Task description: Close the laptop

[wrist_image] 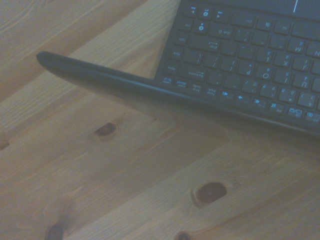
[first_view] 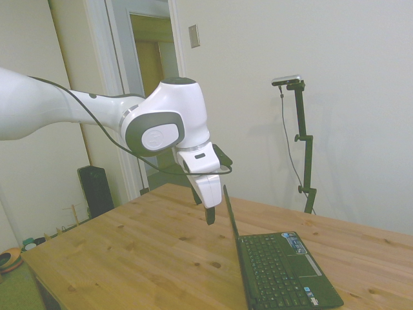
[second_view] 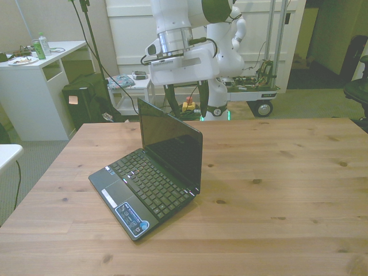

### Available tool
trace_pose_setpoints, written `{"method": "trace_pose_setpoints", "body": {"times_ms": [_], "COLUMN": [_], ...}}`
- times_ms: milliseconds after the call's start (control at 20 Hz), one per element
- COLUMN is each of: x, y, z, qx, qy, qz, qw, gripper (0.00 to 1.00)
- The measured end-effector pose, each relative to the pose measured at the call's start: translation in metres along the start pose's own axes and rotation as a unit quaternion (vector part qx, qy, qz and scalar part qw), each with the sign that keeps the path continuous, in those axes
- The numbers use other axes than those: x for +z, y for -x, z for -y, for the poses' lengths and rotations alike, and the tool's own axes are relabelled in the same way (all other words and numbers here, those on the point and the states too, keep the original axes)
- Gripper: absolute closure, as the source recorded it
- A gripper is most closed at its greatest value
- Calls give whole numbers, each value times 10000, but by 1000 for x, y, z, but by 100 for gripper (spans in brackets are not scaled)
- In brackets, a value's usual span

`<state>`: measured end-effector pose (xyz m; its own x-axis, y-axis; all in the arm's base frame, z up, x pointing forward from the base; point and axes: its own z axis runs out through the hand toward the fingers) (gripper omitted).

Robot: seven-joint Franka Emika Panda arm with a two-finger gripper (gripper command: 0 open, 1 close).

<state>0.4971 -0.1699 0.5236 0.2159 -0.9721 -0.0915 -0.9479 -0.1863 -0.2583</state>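
Standing open on the table (second_view: 287, 172), laptop (second_view: 150, 178) lid upright, tool (first_view: 208, 208) just behind.

Side and front cameras stand back; the wrist camera looks closely down; all share the laptop (first_view: 277, 258).

The laptop (first_view: 284, 268) is cut off by the side view's lower edge. In the front view, the gripper (second_view: 185, 103) shows above the lid, so the finger gap can be judged. The wrist view is blurred; key legends cannot be read.
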Motion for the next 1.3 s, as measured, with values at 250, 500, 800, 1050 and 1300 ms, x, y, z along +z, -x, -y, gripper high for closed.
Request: {"method": "trace_pose_setpoints", "body": {"times_ms": [250,500,800,1050,1300], "x": [-1,-7,-7,-4,-8], "y": [0,-10,-23,-39,-82], "z": [3,18,37,38,21], "qx": [78,350,610,802,1203], "qy": [90,162,442,672,798], "qz": [60,74,178,259,268], "qw": [9999,9992,9970,9942,9892], "gripper": [100,100,100,100,100]}}
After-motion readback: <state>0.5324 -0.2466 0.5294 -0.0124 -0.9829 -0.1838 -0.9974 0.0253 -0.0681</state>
